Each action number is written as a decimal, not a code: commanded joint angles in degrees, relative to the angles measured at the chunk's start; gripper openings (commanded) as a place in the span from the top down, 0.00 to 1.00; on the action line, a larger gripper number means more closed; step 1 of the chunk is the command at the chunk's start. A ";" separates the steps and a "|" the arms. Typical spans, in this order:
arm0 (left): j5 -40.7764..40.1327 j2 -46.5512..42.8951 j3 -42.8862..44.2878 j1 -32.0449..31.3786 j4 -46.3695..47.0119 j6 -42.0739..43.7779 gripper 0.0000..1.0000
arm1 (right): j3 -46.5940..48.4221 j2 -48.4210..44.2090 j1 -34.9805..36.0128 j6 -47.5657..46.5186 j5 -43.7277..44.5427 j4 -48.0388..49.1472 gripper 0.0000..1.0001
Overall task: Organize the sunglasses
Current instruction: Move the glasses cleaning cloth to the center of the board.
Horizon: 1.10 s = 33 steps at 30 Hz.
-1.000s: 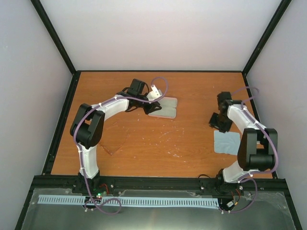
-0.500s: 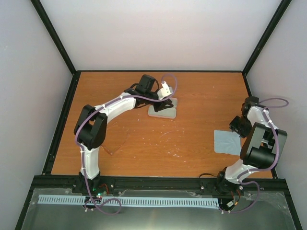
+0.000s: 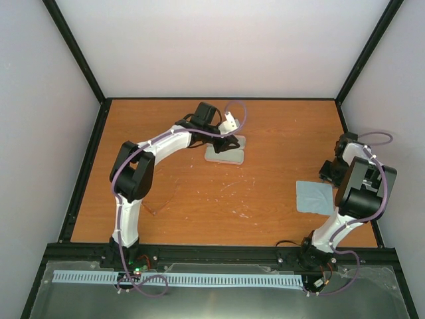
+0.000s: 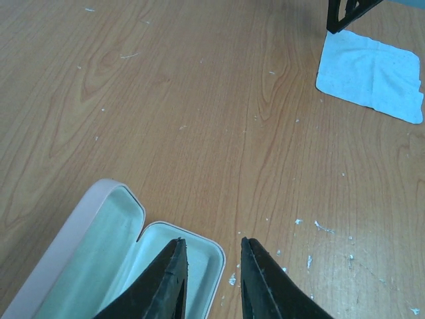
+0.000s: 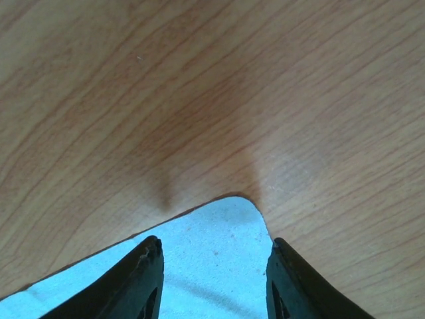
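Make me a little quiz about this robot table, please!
1. True or false: the pink glasses case is shut.
2. What lies under the right gripper? A) the light blue cloth B) the case C) a cup
3. Which gripper hovers over the case's edge?
Key: 1 false, it lies open. 2 A. 3 the left gripper.

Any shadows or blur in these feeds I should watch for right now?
Right wrist: the right gripper throws a soft dark shadow on the table beyond the blue cloth; focus sharp. Left wrist: even light, open case crisp. Top external: coarse, the sunglasses barely stand out from the wood.
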 commanded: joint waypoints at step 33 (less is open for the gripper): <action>2.12 3.42 4.32 1.78 -1.55 0.44 0.75 | 0.07 6.75 -2.23 -3.00 -2.39 2.41 0.78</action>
